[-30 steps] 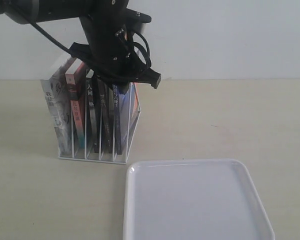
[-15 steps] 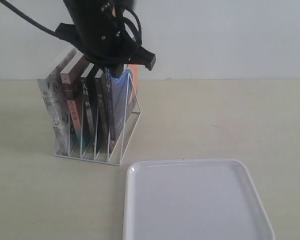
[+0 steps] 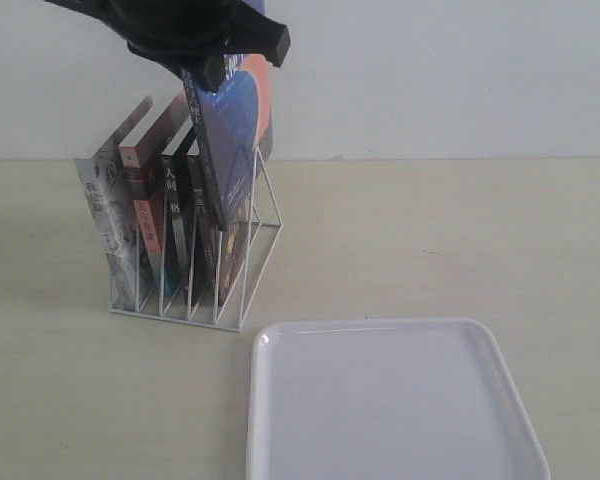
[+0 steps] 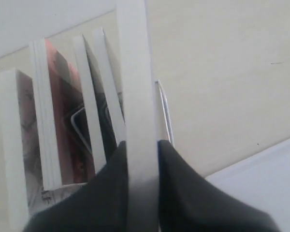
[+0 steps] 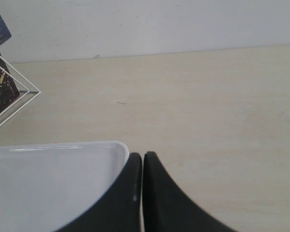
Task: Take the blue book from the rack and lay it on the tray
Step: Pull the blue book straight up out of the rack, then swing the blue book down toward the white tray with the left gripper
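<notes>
Pale beige tabletop (image 3: 430, 240); white wall (image 3: 430, 80) behind. Flat white plastic tray (image 3: 252, 420). White wire rack (image 3: 265, 215): blue orange-crescent book (image 3: 230, 130) half out of end slot, long axis near upright, top leaning left, pinched by left end effector (image 3: 212, 72). Right end effector (image 5: 142, 162) pressed together.

Exterior camera looks across the surface (image 3: 430, 240), rack (image 3: 260, 226) at ten o'clock; both close wrist cameras also catch it.
</notes>
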